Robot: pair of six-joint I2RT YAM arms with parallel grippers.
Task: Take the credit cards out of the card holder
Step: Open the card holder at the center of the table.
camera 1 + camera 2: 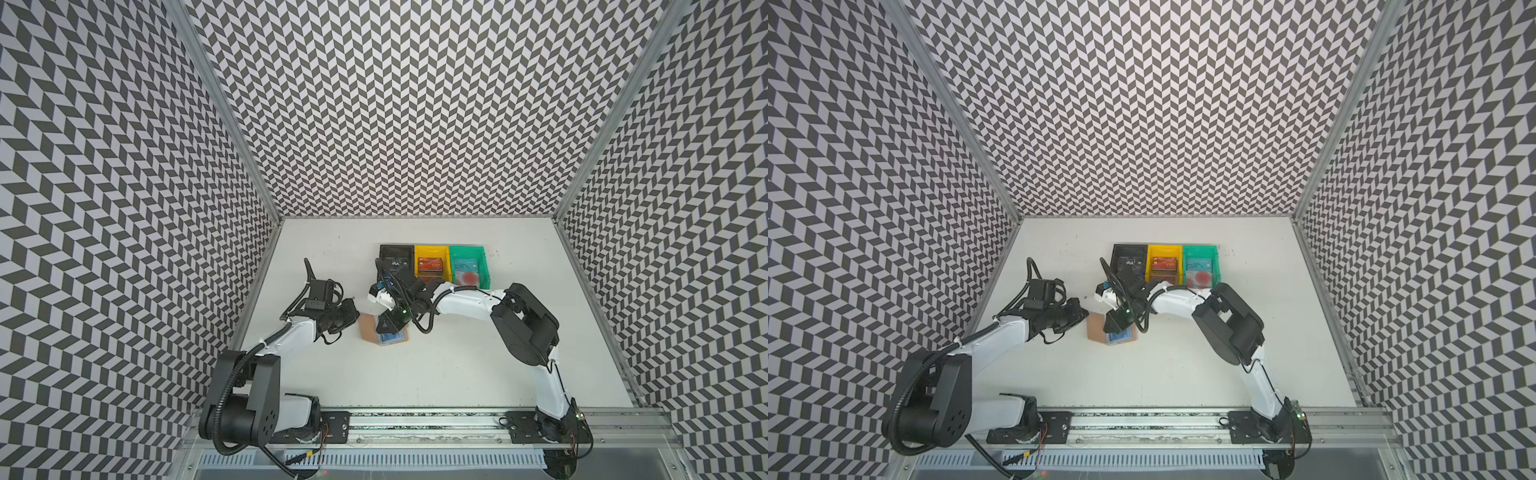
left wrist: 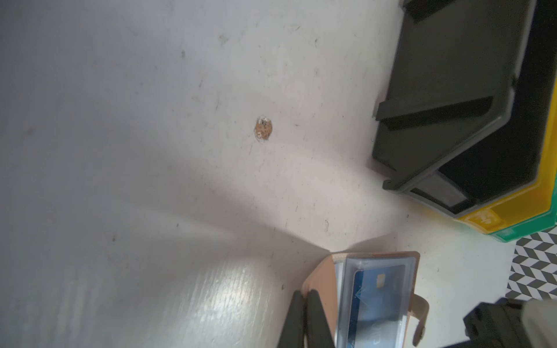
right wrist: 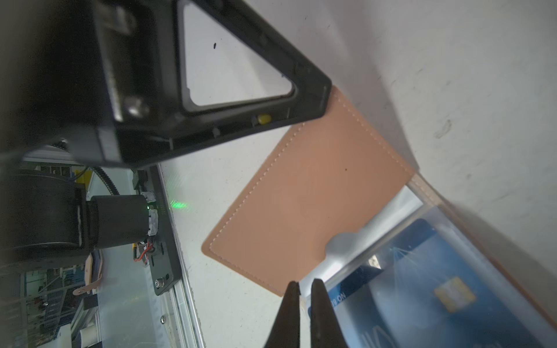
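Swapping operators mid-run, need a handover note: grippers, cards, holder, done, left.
Left gripper shut on the tan cover of the open card holder.
Right gripper pinched on the edge of the blue card, which sits in its clear sleeve.
Done: black card in black bin, two red cards in yellow bin, teal card and pale card in green bin.
Left: pull the blue card out; any cards behind it are hidden.

Counting three bins across the far counter (image 1: pixel 457 365): black bin (image 1: pixel 397 250), yellow bin (image 1: pixel 432 250), green bin (image 1: pixel 467 250). Counting at least six credit cards: one black card (image 1: pixel 396 263), two red-orange cards (image 1: pixel 431 266), one teal card (image 1: pixel 465 265), one red-circled card (image 1: pixel 470 277), one blue card (image 2: pixel 370 301). Counting one card holder (image 1: pixel 368 328).
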